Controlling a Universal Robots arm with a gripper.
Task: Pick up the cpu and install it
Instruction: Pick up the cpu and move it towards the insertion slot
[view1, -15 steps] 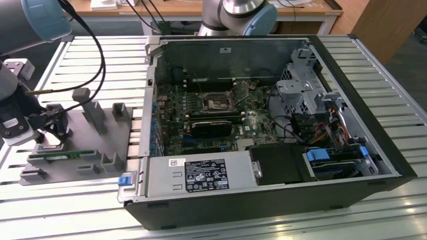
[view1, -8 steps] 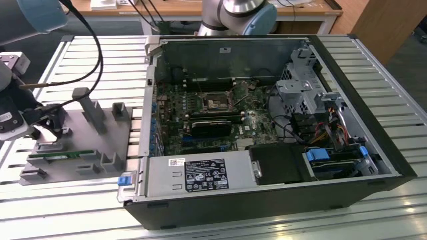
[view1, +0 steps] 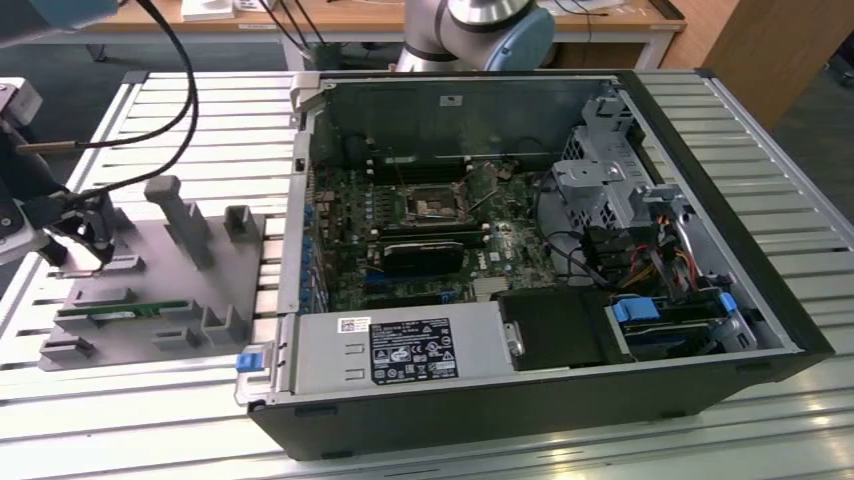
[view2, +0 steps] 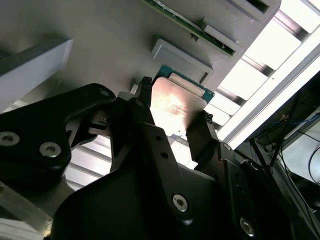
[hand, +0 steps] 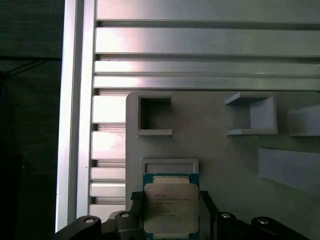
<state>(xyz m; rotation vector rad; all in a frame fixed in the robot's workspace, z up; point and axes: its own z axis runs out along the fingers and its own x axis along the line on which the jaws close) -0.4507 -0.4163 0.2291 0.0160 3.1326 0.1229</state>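
Pinching the cpu (hand: 171, 209) by two opposite edges with the tool (hand: 170, 197), widely set | sitting at the grey tray (view1: 147, 275) on the desk (view1: 601, 450), exterior view's left, lift-off not telling | judging it light, stiff, slick-topped, fragile underneath; favouring edge hold only

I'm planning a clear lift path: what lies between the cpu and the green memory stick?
In the second wrist view, one raised grey block of the tray lies between cpu and memory stick.

Your gripper (view1: 76, 248) sits at the exterior view's left, mid-height, pointing down, fingers (view2: 146, 92) pinched against the cpu (hand: 170, 207) edges.
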